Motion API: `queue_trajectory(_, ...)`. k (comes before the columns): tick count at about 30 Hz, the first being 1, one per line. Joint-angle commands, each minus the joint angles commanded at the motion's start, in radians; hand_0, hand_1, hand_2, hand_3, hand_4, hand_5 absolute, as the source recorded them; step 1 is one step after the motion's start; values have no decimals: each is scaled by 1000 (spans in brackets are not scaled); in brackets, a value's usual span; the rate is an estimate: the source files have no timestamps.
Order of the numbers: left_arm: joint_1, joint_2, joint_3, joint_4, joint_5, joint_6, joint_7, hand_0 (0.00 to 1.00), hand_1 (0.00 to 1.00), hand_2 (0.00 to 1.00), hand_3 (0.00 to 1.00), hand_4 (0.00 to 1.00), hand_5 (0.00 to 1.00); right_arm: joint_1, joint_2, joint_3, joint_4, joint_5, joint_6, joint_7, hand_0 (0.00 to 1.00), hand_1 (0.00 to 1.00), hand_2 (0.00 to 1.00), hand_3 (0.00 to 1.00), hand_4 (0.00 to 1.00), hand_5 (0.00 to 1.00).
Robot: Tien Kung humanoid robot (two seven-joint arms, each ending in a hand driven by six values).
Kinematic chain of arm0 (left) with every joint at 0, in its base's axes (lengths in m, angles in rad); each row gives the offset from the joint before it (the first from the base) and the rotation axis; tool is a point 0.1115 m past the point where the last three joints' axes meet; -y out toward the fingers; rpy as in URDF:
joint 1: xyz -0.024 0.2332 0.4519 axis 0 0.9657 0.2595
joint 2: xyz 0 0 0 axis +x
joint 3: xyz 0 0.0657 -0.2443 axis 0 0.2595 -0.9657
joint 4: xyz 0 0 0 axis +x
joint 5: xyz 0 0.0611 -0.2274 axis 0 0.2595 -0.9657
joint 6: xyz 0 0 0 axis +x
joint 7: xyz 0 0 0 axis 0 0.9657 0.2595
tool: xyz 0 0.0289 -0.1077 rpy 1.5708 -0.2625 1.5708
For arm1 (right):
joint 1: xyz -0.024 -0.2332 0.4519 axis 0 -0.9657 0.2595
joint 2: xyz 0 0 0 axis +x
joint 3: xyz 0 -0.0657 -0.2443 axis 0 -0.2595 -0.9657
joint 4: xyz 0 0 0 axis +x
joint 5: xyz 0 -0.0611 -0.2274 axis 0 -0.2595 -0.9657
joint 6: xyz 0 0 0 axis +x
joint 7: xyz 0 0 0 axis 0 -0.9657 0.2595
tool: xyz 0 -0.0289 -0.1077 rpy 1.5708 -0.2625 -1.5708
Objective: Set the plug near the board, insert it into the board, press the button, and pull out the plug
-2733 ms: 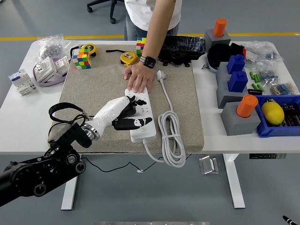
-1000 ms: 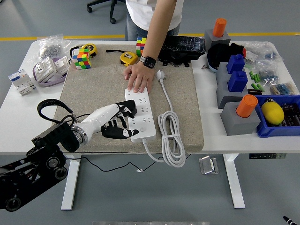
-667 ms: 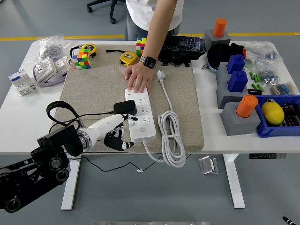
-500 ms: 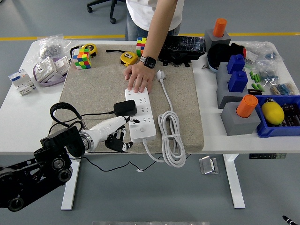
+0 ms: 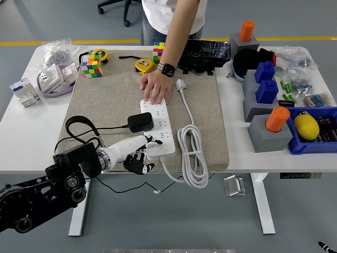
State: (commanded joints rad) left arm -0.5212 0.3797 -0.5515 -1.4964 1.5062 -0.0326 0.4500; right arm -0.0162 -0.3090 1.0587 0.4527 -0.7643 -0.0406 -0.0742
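Observation:
A white power strip [image 5: 158, 128] lies lengthwise on the beige mat [image 5: 110, 100]. A black plug adapter [image 5: 140, 122] sits on its left side, its black cable running off to the left. My left hand [image 5: 138, 153], white with black fingers, is at the strip's near left corner, fingers loosely spread and holding nothing. One fingertip touches the strip's near end. A person's hand [image 5: 154, 87] presses down on the strip's far end. The strip's own white cord [image 5: 192, 153] is coiled on the right, with its white plug [image 5: 181, 84] lying loose.
Rubik's cubes [image 5: 90, 67], tape measures [image 5: 144, 65] and a black case [image 5: 205, 54] line the mat's far edge. Grey and blue blocks [image 5: 263, 97] with orange pegs and a blue bin [image 5: 316, 132] stand at the right. Sockets and bags [image 5: 50, 79] sit at the left.
My left hand has let go of the black adapter, dropped back to the near edge of the mat, then shifted right to the strip's near corner. The adapter stays on the strip.

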Motion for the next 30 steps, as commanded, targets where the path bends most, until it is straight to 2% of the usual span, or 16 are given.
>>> queue_trajectory(15, -5, -3, 22, 33, -14, -17, 24, 65, 80, 153, 886, 606, 2, -5, 2, 9, 0, -2, 0, 0, 614, 667, 640, 565, 983, 584)
queue_trajectory(19, 3, -4, 7, 26, -13, -6, 5, 66, 80, 153, 864, 607, 2, -8, 5, 15, 1, -3, 0, 0, 614, 667, 640, 565, 983, 585)
queue_trajectory(21, 10, -2, -10, 19, -22, 24, -40, 66, 80, 153, 864, 607, 2, -9, 5, 16, 1, -4, -1, 0, 614, 667, 640, 565, 983, 585)
queue_trajectory(23, 16, 0, -30, 11, -53, 76, -106, 66, 80, 153, 864, 607, 2, -10, 6, 17, 1, -4, 0, 0, 614, 667, 640, 565, 983, 585)
queue_trajectory(24, 19, 0, -37, 9, -64, 100, -138, 154, 125, 259, 609, 772, 175, -10, 6, 18, 0, -4, -1, 0, 614, 665, 640, 566, 983, 585)
queue_trajectory(25, 20, 0, -39, 9, -70, 108, -150, 154, 125, 259, 609, 772, 175, -10, 7, 18, 0, -4, -1, 0, 614, 665, 640, 566, 983, 585)
queue_trajectory(29, 36, -2, -46, 34, -202, 245, -293, 154, 125, 259, 609, 772, 175, -9, 11, 22, -1, -4, -1, 0, 614, 665, 640, 566, 983, 585)
queue_trajectory(30, 39, -3, -44, 41, -233, 275, -323, 273, 323, 460, 521, 795, 237, -9, 11, 23, 0, -4, -1, 0, 614, 666, 638, 566, 983, 586)
